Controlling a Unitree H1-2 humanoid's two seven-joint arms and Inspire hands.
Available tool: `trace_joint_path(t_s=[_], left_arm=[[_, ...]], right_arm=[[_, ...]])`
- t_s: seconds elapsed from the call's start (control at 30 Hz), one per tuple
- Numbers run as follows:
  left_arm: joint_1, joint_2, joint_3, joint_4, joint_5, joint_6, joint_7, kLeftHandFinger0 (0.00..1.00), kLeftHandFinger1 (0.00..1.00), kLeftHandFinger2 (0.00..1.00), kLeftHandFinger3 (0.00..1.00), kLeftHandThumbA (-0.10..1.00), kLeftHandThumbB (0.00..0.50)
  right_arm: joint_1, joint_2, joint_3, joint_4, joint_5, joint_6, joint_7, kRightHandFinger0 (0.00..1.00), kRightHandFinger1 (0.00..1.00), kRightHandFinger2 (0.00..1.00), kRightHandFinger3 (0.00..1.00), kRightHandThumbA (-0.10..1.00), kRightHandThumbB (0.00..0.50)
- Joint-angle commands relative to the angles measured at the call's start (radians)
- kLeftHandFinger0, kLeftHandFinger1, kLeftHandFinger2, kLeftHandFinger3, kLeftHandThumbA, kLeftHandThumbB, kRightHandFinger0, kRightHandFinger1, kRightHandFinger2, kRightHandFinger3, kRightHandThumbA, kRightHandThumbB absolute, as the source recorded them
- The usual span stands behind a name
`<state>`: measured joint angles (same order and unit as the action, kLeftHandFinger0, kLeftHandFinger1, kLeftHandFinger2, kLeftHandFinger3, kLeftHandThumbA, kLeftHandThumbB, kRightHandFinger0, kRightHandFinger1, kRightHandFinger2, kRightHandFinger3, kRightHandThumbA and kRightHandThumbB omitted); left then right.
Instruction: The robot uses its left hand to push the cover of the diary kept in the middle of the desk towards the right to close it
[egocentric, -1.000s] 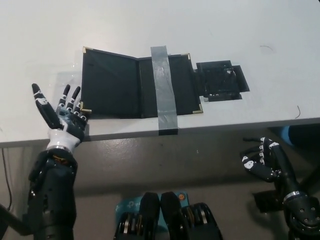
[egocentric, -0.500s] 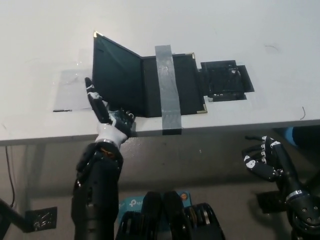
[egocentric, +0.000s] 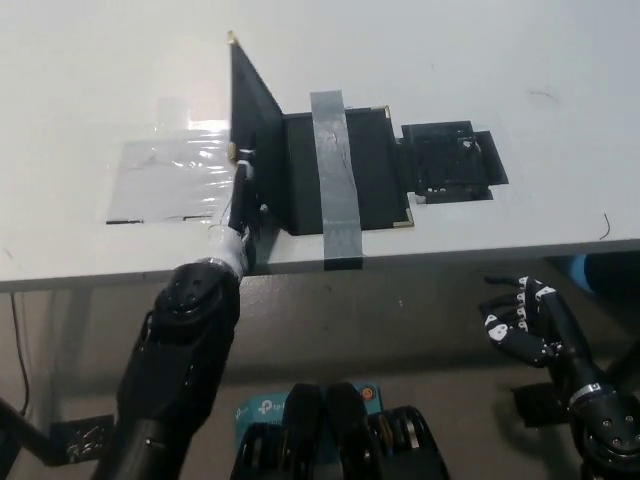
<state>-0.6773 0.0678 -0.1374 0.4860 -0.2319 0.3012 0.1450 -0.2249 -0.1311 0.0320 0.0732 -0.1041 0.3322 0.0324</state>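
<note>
Black diary (egocentric: 330, 165), one only, is sitting mid-desk near the front edge, pinned by one grey tape strip (egocentric: 335, 170). We're pressing the left hand (egocentric: 243, 195) flat against the outer face of its cover (egocentric: 252, 120), fingers extended, gripping nothing. Cover is standing near upright; it looks stiff and light, so we're judging a push high on the face works best. Right hand (egocentric: 520, 325) is resting below the desk, loosely curled, holding nothing.
</note>
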Motion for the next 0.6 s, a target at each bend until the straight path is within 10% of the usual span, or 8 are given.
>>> trace_joint_path(t_s=[0.0, 0.2, 0.57], left_arm=[[-0.320, 0.105, -0.902, 0.097, 1.027, 0.049, -0.239, 1.00, 1.00, 1.00, 1.00, 1.00, 0.327], [-0.349, 0.074, -1.025, 0.142, 1.128, 0.067, -0.197, 1.00, 1.00, 1.00, 1.00, 1.00, 0.328], [-0.442, -0.051, -1.140, 0.180, 1.142, 0.091, -0.237, 1.00, 1.00, 1.00, 1.00, 0.92, 0.059]], right_arm=[[-0.034, -0.016, 0.018, -0.069, -0.003, 0.019, 0.032, 0.32, 0.38, 0.50, 0.72, 0.55, 0.031], [-0.038, -0.014, 0.025, -0.076, -0.005, 0.017, 0.035, 0.31, 0.37, 0.49, 0.71, 0.56, 0.041], [-0.063, 0.002, 0.043, -0.067, -0.010, 0.043, 0.035, 0.26, 0.33, 0.44, 0.65, 0.60, 0.000]])
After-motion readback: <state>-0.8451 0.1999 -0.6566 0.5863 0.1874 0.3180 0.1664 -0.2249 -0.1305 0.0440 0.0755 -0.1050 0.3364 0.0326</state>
